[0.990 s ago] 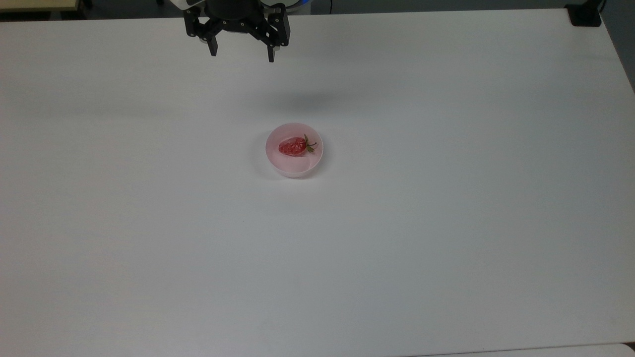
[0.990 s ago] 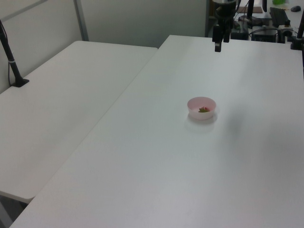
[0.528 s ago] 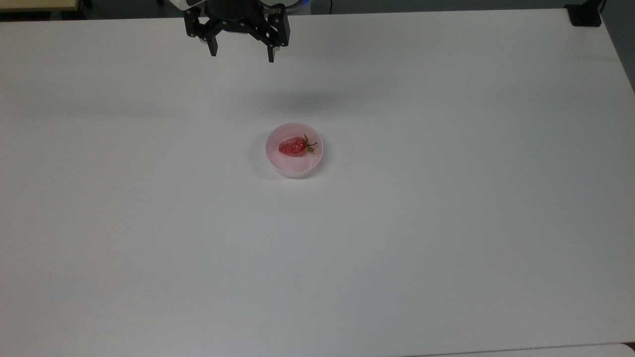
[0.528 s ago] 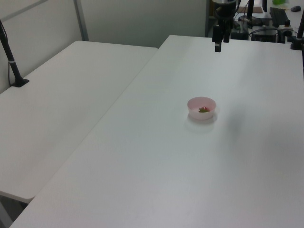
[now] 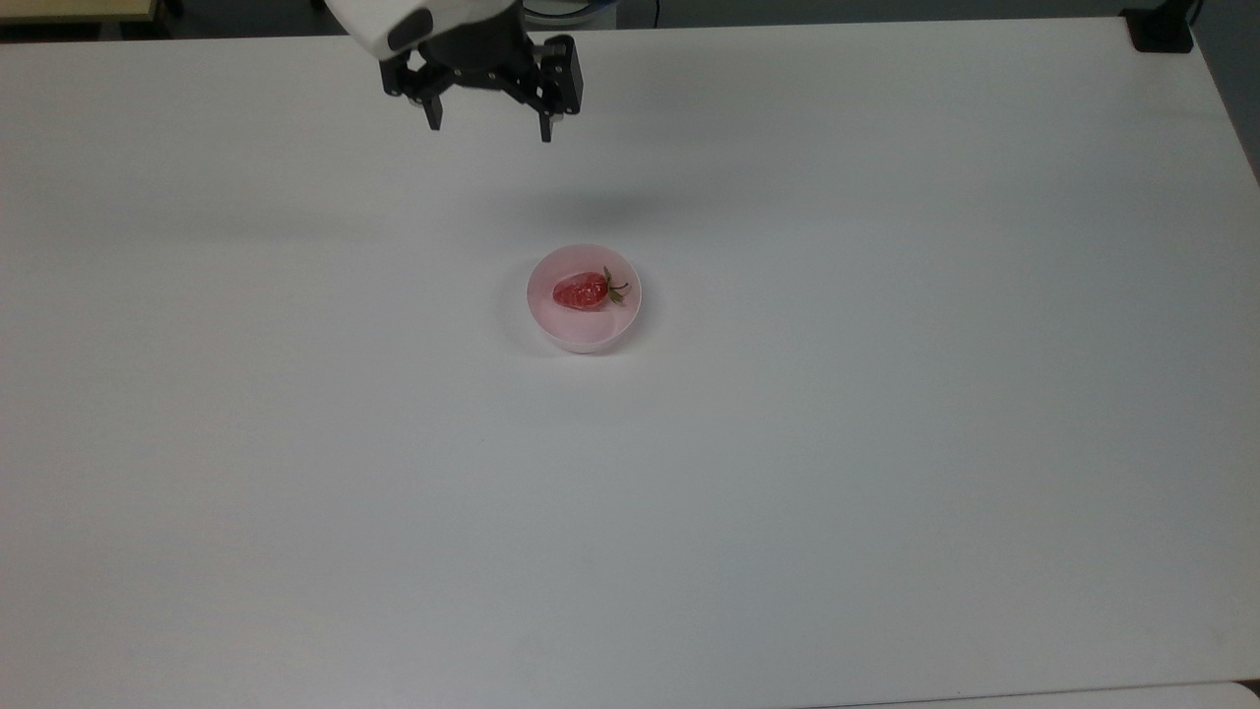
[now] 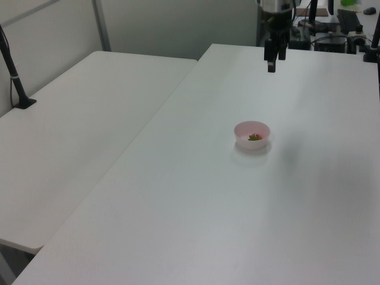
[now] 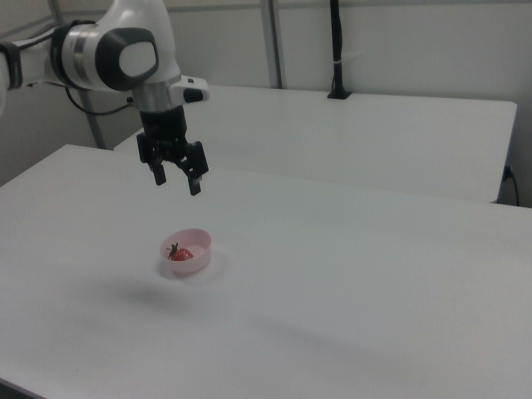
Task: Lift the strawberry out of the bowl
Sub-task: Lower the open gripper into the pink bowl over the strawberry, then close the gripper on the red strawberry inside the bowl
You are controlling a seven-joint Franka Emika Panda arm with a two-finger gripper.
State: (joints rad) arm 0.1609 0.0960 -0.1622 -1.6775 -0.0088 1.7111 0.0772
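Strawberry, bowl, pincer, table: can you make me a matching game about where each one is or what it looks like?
Things:
1. strawberry
2. bowl
3. pincer
4. table

Descriptions:
A. white, wide and flat
B. open, up in the air, away from the bowl
C. red, lying inside the bowl
D. pale pink and round, standing on the table

Pairs: 1-C, 2-D, 3-B, 4-A

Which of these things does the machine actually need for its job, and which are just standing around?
Part of the job:
- small glossy red strawberry
- round pale pink plastic bowl holding it
- black two-finger gripper, open, high above the table

Just standing around:
- second white table alongside
- black post on it
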